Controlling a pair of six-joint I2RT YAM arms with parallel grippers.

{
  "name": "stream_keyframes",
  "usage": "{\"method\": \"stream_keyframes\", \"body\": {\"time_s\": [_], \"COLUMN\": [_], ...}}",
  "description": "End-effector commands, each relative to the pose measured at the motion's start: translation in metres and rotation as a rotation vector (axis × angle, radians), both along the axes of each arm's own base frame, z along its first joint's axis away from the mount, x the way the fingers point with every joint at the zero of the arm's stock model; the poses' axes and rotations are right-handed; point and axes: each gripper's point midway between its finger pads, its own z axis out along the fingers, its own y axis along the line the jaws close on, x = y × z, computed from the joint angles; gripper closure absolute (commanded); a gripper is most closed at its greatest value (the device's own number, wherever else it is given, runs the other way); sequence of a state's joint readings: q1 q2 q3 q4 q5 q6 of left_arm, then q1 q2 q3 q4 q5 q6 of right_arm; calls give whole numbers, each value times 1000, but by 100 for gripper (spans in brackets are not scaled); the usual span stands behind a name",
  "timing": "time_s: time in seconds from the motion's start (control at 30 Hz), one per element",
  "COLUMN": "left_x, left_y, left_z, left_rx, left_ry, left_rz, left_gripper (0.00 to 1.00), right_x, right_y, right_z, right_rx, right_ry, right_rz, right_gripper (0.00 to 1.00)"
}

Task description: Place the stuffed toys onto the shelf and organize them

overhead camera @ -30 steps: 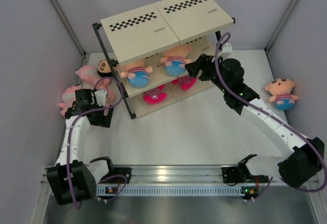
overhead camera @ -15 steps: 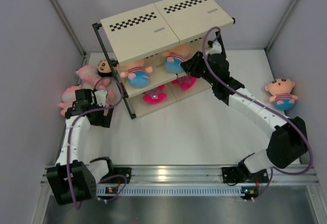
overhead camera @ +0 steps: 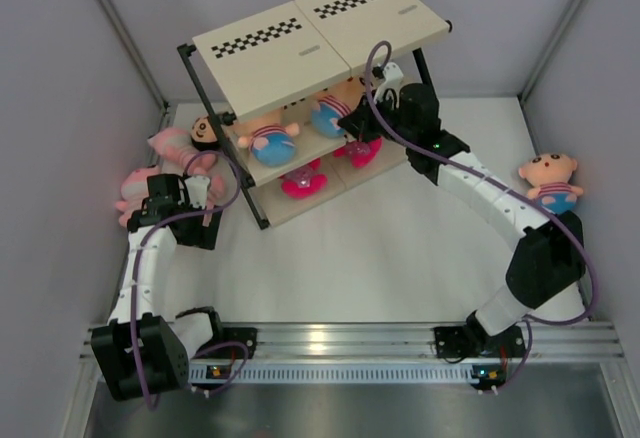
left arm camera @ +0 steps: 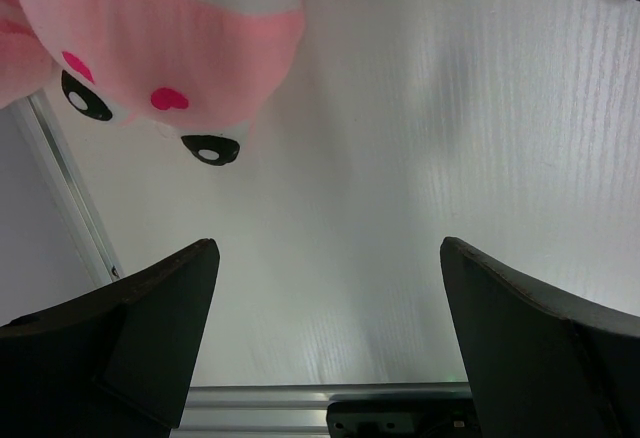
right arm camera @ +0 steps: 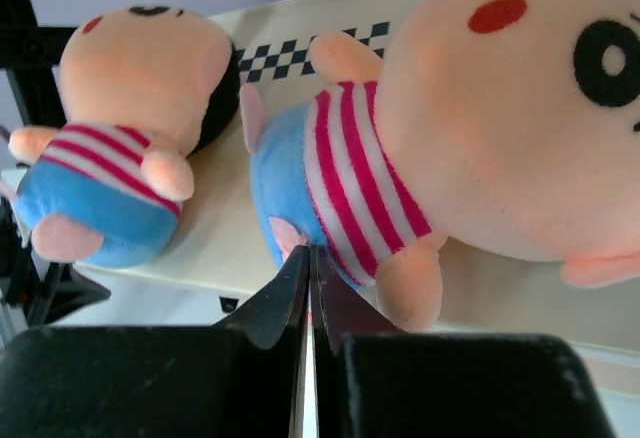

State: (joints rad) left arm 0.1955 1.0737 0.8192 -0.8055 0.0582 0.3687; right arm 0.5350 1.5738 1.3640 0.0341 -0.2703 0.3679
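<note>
Cream shelf (overhead camera: 318, 40) on a black frame stands angled at the back of the counter (overhead camera: 380, 248). Middle tier holds two dolls side by side, left boy doll (overhead camera: 268, 142) and right boy doll (overhead camera: 328, 116), both in striped shirts with blue bottoms. Bottom tier has two bright pink toys, left bright toy (overhead camera: 300, 181) and right bright toy (overhead camera: 358, 151), details too small to tell. Right claw (right arm camera: 308, 258) reaches into the middle tier, fingers clenched flat together, tips against the right boy doll's blue bottom by its foot, nothing visible between them. Left claw (left arm camera: 328, 253) is spread wide and empty over bare counter left of the shelf. A pink plush face (left arm camera: 160, 28) sits just past its tips, not between the fingers. Off the shelf on the left, a pale pink toy (overhead camera: 172, 146) touches a dark-haired doll (overhead camera: 205, 130), with a wall-side pink toy (overhead camera: 133, 190) near them. Lone boy doll (overhead camera: 550, 183) lies on the counter far right, well apart from the shelf.
</note>
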Motion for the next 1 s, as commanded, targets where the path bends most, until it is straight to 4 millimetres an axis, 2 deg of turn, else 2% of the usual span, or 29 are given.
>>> {"method": "stream_keyframes", "body": {"time_s": [0.0,0.13,0.17,0.23,0.33,0.37,0.47,0.57,0.6,0.73,0.87,0.93,0.97], "left_x": [8,7,7,8,8,8,7,6,6,8,9,8,8], "left_y": [4,3,2,2,1,2,2,2,2,2,3,3,3], "left_z": [8,7,7,7,8,8,8,6,5,8,9,8,8], "left_rx": [21,17,12,10,10,12,18,14,14,13,16,18,18], "left_ry": [-37,-35,-36,-33,-38,-39,-39,-32,-29,-37,-40,-35,-35], "left_rz": [-3,-5,-6,-7,-9,-8,-9,-14,-15,-13,-9,-8,-8], "left_gripper": [1,1,1,1,1,1,1,1,1,1,2,2,1], "right_x": [-13,-18,-17,-15,-9,-7,-9,-25,-33,-59,-63,-60,-57], "right_y": [7,-9,-10,-16,-20,-25,-37,-47,-50,-43,-31,-20,-16], "right_z": [26,28,34,34,35,31,40,53,64,79,84,78,86], "right_rx": [-84,-105,-95,-101,-128,-157,-220,-293,-306,-417,-536,-565,-584], "right_ry": [-145,-192,-224,-231,-231,-223,-292,-433,-492,-754,-943,-953,-983], "right_rz": [173,133,115,87,67,57,30,71,83,196,241,263,260], "right_gripper": [100,100,100,98,81,69,57,49,46,38,35,35,35]}}
